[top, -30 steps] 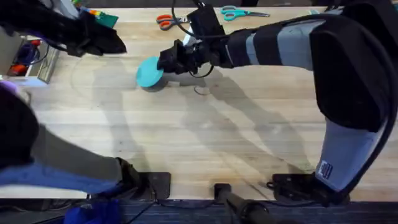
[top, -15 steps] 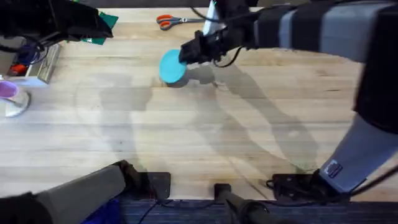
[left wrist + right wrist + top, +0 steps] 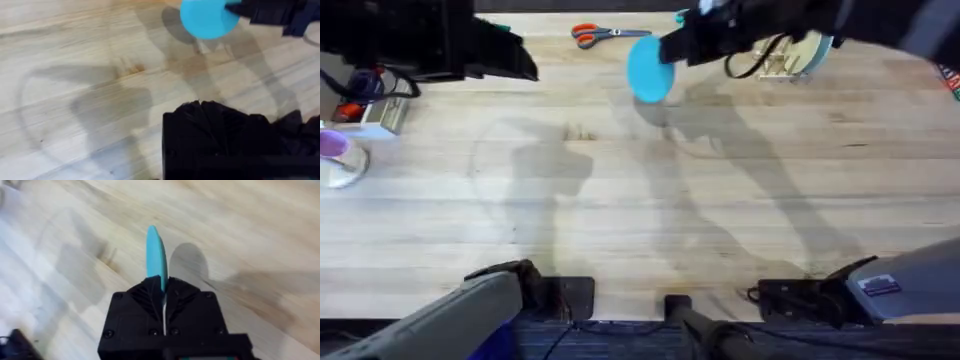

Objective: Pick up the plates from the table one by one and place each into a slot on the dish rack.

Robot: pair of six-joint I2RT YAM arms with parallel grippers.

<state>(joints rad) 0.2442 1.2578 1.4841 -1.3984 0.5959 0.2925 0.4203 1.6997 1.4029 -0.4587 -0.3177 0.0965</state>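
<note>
Now you've got the turquoise plate [image 3: 649, 71] up off the table [image 3: 640, 200], pinched by its rim in the right gripper [image 3: 672, 50] and carried on edge. From the right wrist camera the plate [image 3: 155, 257] stands as a thin upright blade between your fingers [image 3: 134, 296], which are pressed together on it, with nothing but that 1 edge in the bite.

It looks to be a light, stiff plastic disc, smooth and likely slippery, so my read is that a rim pinch like this holds it fine while level but lets it pivot if you swing hard. Deeper on the rim, toward the centre, would be the steadier hold. It shouldn't be fragile; a drop would mostly cost you the orientation.

The dish rack [image 3: 782, 64] sits at the far side of the table, partly behind your arm, with a pale plate [image 3: 813, 48] already standing near its pegs. Your plate hangs short of it, over bare wood, its shadow on the planks below. From the left wrist camera you can see the same plate [image 3: 207, 18] held clear above the table.

The left gripper [image 3: 520, 62] hovers off to the far left, well apart from the plate. Its fingers are closed.
</note>
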